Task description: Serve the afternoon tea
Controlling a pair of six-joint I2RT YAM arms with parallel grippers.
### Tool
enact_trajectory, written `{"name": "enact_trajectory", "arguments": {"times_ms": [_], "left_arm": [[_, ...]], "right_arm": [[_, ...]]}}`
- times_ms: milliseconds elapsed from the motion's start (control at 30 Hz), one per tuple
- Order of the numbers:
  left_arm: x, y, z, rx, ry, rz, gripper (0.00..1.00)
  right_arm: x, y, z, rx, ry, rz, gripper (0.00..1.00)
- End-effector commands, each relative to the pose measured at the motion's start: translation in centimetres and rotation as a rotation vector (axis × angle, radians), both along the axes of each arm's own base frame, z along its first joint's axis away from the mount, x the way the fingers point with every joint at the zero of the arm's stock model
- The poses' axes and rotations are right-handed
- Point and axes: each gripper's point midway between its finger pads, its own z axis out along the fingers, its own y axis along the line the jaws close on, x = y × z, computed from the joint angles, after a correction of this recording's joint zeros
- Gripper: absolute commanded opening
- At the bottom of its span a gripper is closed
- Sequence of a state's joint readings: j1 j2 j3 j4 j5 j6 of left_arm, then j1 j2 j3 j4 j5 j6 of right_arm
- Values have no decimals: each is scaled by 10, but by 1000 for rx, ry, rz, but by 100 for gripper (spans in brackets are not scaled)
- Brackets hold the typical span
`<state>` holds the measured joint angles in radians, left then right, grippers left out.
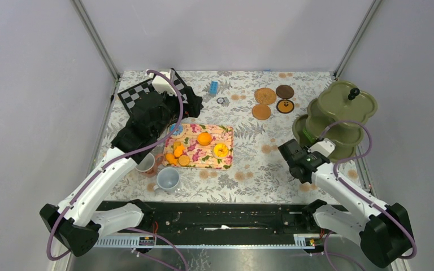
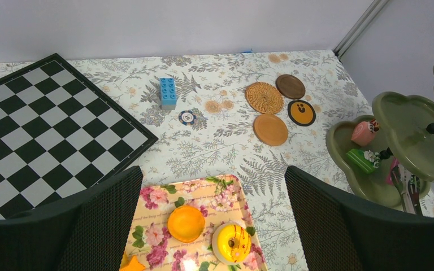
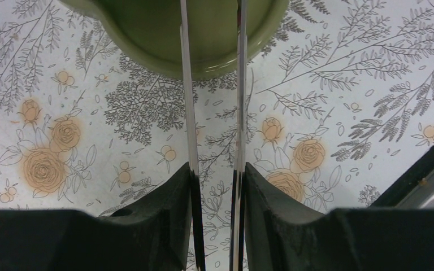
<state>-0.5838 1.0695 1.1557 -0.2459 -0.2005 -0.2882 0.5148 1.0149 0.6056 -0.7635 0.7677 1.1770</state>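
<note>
- Hovering over the far-left end of the floral mat (image 1: 203, 145), the left tool (image 2: 212, 169) has its jaws spread wide and grips nothing.
- Below it on the mat, in the left wrist view: a round orange pastry (image 2: 186, 223) and a yellow ring pastry (image 2: 230, 243), side by side.
- From above, smaller orange pieces (image 1: 178, 150) cluster at the mat's left end.
- Over to the right tool (image 3: 217, 166): it is clamped on the metal tongs (image 3: 185, 84), one finger pressed against each blade.
- The tong blades run forward over the rim of the green tiered stand (image 1: 344, 107) at the right side of the desk (image 1: 248, 169).
- A grey-blue mug (image 1: 168, 179) stands upright on the desk just off the mat's near-left corner.
- A second mug (image 1: 146, 164) sits beside it, partly hidden under the left arm.
- Four round coasters (image 1: 265, 95) lie grouped at the far side, between the mat and the stand.
- Far left: a chessboard (image 2: 45, 130), with a blue block (image 2: 168, 92) near its edge.
</note>
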Motion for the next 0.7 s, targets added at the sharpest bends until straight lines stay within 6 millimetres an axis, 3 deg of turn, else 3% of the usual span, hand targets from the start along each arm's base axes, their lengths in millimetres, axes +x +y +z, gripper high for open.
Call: {"name": "enact_trajectory", "arguments": {"times_ms": [0,367,667], "left_arm": [[2,-3,14,-32,-33,-11,99],[1,-3,15,-34,-35,-12,99],[1,-2,16,-35,-37,-11,99]], "right_arm": [[-5,-19,8,-43,-50,-86,36],[4,-24,-7,-53,-9,-68,41],[-2,-23,-10,-21,-7,-61,57]]}}
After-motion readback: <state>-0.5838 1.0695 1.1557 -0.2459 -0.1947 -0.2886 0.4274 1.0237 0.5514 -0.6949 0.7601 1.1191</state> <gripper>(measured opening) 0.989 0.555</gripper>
